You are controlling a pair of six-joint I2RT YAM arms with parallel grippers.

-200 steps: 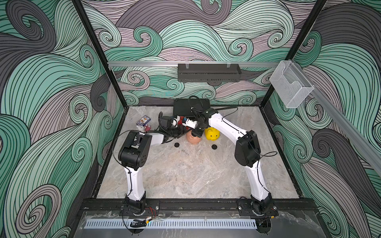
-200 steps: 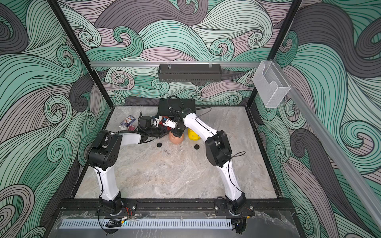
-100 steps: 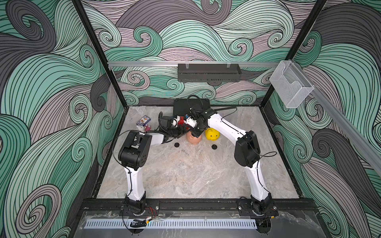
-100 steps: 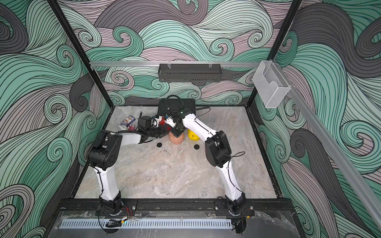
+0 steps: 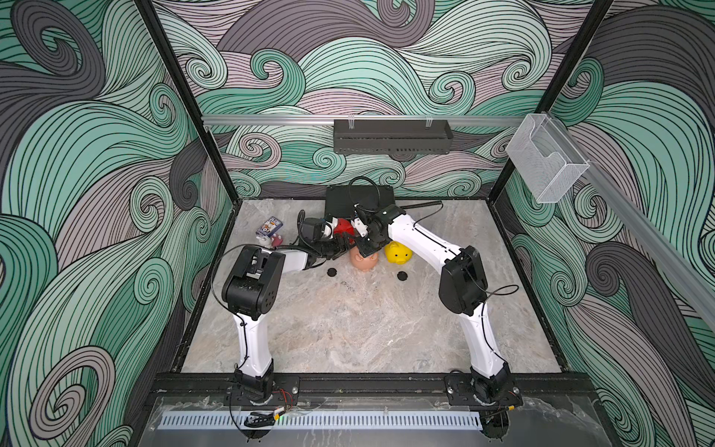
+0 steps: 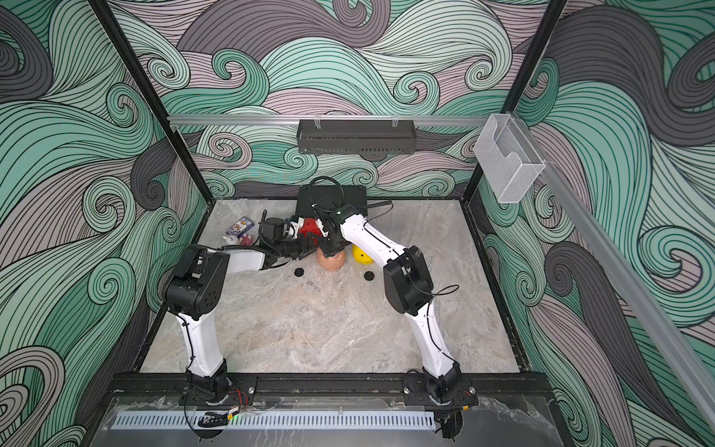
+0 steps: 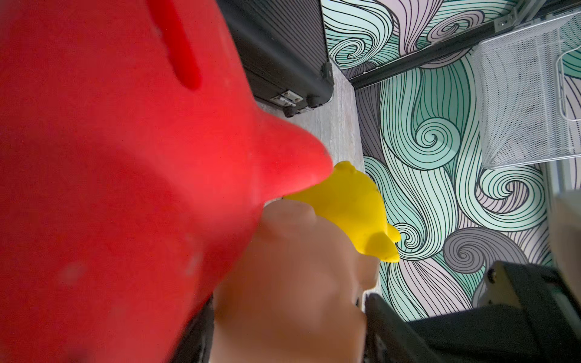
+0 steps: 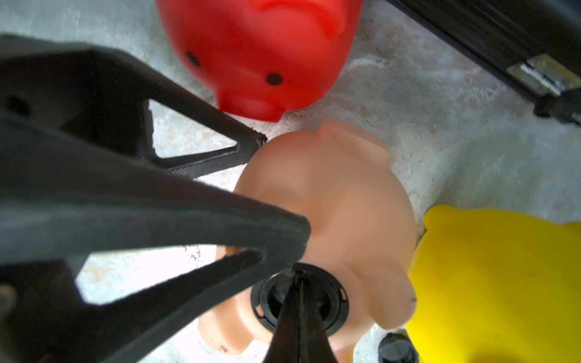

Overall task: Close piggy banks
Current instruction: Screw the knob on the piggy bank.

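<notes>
The peach-pink piggy bank lies belly-up in the back middle of the table. My left gripper is shut on its body, one finger on each side. A black plug sits in its belly hole. My right gripper is shut, with its joined tips resting on that plug from above. The red piggy bank stands just behind it. To its right stands the yellow piggy bank.
Two loose black plugs lie on the marble in front of the pigs. A black case stands against the back wall. A small card box and a small pink item lie back left.
</notes>
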